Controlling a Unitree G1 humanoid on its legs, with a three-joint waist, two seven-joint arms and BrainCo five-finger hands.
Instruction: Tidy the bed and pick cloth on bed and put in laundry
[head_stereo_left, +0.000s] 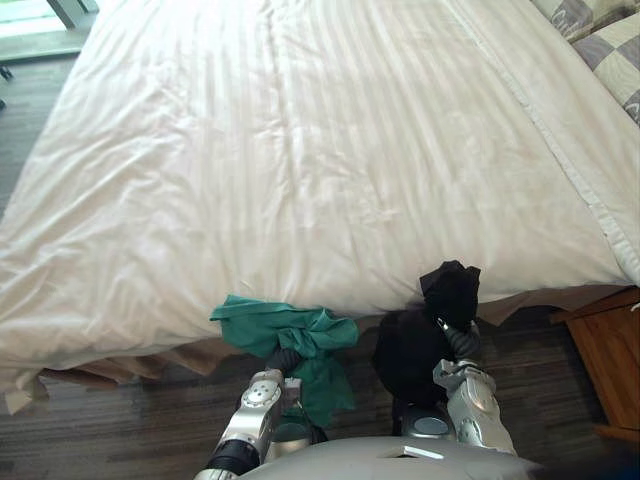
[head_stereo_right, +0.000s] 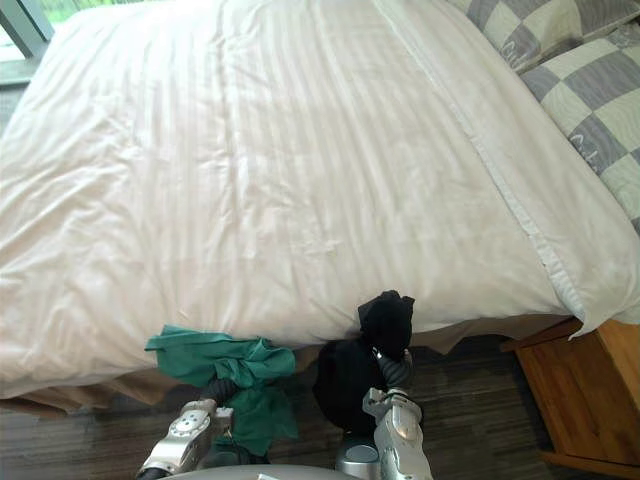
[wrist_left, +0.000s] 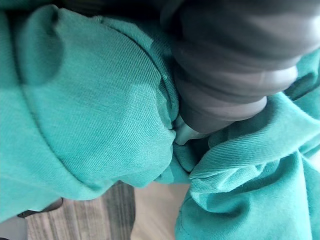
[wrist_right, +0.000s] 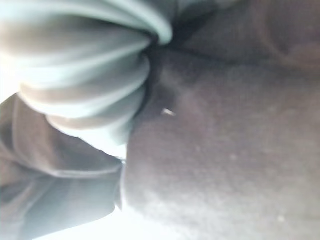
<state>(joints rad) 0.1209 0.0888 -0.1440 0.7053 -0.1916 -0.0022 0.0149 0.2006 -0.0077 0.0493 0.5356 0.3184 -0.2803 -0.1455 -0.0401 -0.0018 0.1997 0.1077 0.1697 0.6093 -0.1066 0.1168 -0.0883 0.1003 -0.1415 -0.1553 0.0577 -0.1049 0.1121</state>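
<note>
The bed (head_stereo_left: 300, 150) lies under a smooth white duvet with checked pillows (head_stereo_right: 590, 80) at its far right, so the tidying looks largely done and the step in hand is probably carrying the clothes off. Both pieces are at the bed's near edge, one to each arm, presumably so that a single trip serves for both. The green cloth (head_stereo_left: 290, 335) bunches over the left hand (wrist_left: 225, 75) on the near left, its top just against the duvet's edge and its tail hanging toward the floor (head_stereo_left: 100, 420). The black cloth (head_stereo_left: 420, 340) drapes over the right hand (wrist_right: 85, 65) just right of it, its peak raised level with the mattress edge. Each hand is buried in its fabric up to the dark ribbed cover, closed on the cloth. A wooden nightstand (head_stereo_left: 610, 350) stands at the near right, and the hanging tails could catch on it in a turn.
</note>
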